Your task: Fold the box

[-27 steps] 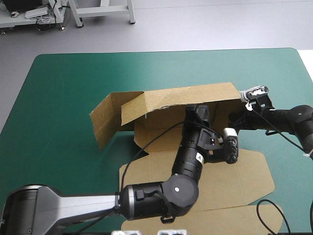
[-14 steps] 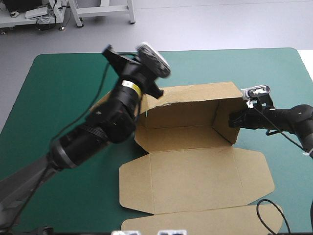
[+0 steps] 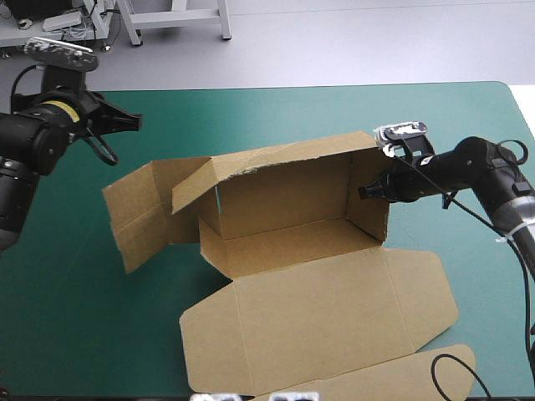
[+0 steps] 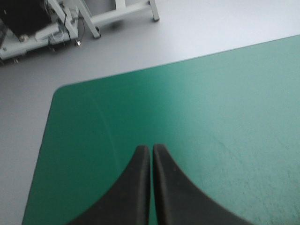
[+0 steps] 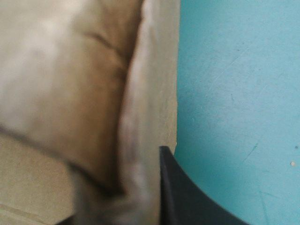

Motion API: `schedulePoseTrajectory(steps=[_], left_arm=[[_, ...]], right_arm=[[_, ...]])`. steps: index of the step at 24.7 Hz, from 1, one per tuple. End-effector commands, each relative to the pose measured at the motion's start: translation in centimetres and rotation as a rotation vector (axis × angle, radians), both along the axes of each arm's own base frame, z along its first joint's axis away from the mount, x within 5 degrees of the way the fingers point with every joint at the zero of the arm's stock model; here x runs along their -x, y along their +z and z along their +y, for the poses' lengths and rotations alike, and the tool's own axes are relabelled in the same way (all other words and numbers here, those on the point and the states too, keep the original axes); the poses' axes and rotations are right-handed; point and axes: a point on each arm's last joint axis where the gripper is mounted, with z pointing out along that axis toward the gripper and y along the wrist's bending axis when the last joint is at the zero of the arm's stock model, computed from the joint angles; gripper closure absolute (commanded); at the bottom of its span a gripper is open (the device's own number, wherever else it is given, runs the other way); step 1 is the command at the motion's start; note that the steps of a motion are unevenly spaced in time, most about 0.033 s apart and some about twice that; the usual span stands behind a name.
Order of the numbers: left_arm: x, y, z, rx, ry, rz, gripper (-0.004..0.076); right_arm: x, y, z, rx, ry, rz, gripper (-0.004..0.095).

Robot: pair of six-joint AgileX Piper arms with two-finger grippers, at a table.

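The brown box point(image 3: 284, 242) lies mid-table with its back wall point(image 3: 276, 188) and right wall point(image 3: 368, 196) raised. Its left flap point(image 3: 134, 209) is splayed outward, and the lid point(image 3: 318, 317) lies flat toward the front. My right gripper point(image 3: 366, 191) is shut on the top of the right wall. In its wrist view the board point(image 5: 93, 93) sits against one black finger point(image 5: 176, 192), and the other finger is hidden behind the board. My left gripper point(image 3: 125, 122) hovers far left of the box, shut and holding nothing. Its fingers point(image 4: 140, 173) meet over the bare cover.
Teal-green cover point(image 3: 75, 292) stretches left of the box and behind it to the far edge point(image 3: 276, 87). The table's far left corner point(image 4: 58, 89) lies ahead of my left gripper. The lid's front flap point(image 3: 393, 376) reaches the table's front edge.
My left arm has swung out of the box, up and away to the far left. The box has shifted left, its left flap has opened outward, and my right gripper has followed with the right wall.
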Motion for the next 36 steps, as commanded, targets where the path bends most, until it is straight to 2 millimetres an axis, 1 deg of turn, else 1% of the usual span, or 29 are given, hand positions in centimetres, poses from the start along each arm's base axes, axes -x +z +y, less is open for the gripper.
schedulePoseTrajectory(steps=[1, 3, 5, 6, 7, 9, 10, 11, 12, 13, 14, 15, 18, 20, 27, 28, 31, 33, 36], left_arm=[[1.0, 1.6, 3.1, 0.116, 0.064, -0.045, 0.0720], [1.1, 1.2, 5.0, 0.180, 0.119, -0.009, 0.0720], [1.4, 0.4, 6.9, 0.245, 0.121, 0.072, 0.0720], [1.6, -0.2, 7.8, 0.272, 0.111, 0.129, 0.0720], [1.6, -0.5, 8.2, 0.298, 0.114, 0.154, 0.0720], [1.5, -1.8, 8.6, 0.367, 0.113, 0.195, 0.0720], [1.4, -2.7, 8.6, 0.379, 0.097, 0.221, 0.0720], [1.2, -3.5, 8.4, 0.394, 0.077, 0.243, 0.0720], [1.1, -4.5, 8.3, 0.407, 0.066, 0.264, 0.0720], [1.0, -5.3, 8.3, 0.412, 0.060, 0.281, 0.0720], [0.9, -5.6, 8.2, 0.407, 0.047, 0.289, 0.0720], [0.9, -5.8, 8.3, 0.408, 0.049, 0.296, 0.0721], [0.8, -5.8, 8.3, 0.405, 0.052, 0.283, 0.0721], [0.8, -5.7, 8.3, 0.405, 0.053, 0.279, 0.0721], [0.7, -5.7, 8.4, 0.401, 0.054, 0.264, 0.0721], [0.7, -5.7, 8.4, 0.401, 0.054, 0.264, 0.0721], [0.7, -5.7, 8.3, 0.377, 0.031, 0.265, 0.0721], [0.7, -5.6, 8.3, 0.380, 0.030, 0.262, 0.0721], [0.7, -5.6, 8.4, 0.379, 0.033, 0.254, 0.0720]], right_arm=[[0.5, 3.5, 1.3, -0.073, -0.046, 0.038, 0.0906], [0.1, 3.6, 1.8, -0.065, -0.060, 0.117, 0.0906], [-1.6, 2.7, 1.8, -0.009, -0.084, 0.207, 0.0895], [-3.1, 1.6, 1.9, 0.020, -0.104, 0.246, 0.0893], [-3.8, 1.1, 1.9, 0.033, -0.114, 0.256, 0.0890], [-6.0, -1.3, 2.0, 0.069, -0.123, 0.304, 0.0866], [-7.1, -2.6, 2.0, 0.095, -0.126, 0.321, 0.0814], [-7.9, -3.5, 2.1, 0.104, -0.128, 0.331, 0.0734], [-8.7, -4.4, 2.2, 0.105, -0.145, 0.332, 0.0619], [-9.2, -4.9, 2.3, 0.097, -0.155, 0.314, 0.0567], [-9.4, -4.8, 2.3, 0.088, -0.163, 0.289, 0.0541], [-9.8, -4.6, 2.3, 0.079, -0.173, 0.253, 0.0539], [-10.1, -3.4, 2.3, 0.075, -0.166, 0.201, 0.0539], [-10.1, -1.2, 2.2, 0.085, -0.157, 0.159, 0.0539], [-9.8, 4.7, 1.7, 0.116, -0.182, 0.062, 0.0539], [-9.8, 5.7, 1.6, 0.115, -0.190, 0.024, 0.0539], [-9.0, 8.5, 1.4, 0.078, -0.221, -0.049, 0.0539], [-8.3, 9.9, 1.2, 0.076, -0.226, -0.090, 0.0539], [-6.6, 12.2, 0.8, 0.067, -0.232, -0.150, 0.0539]])
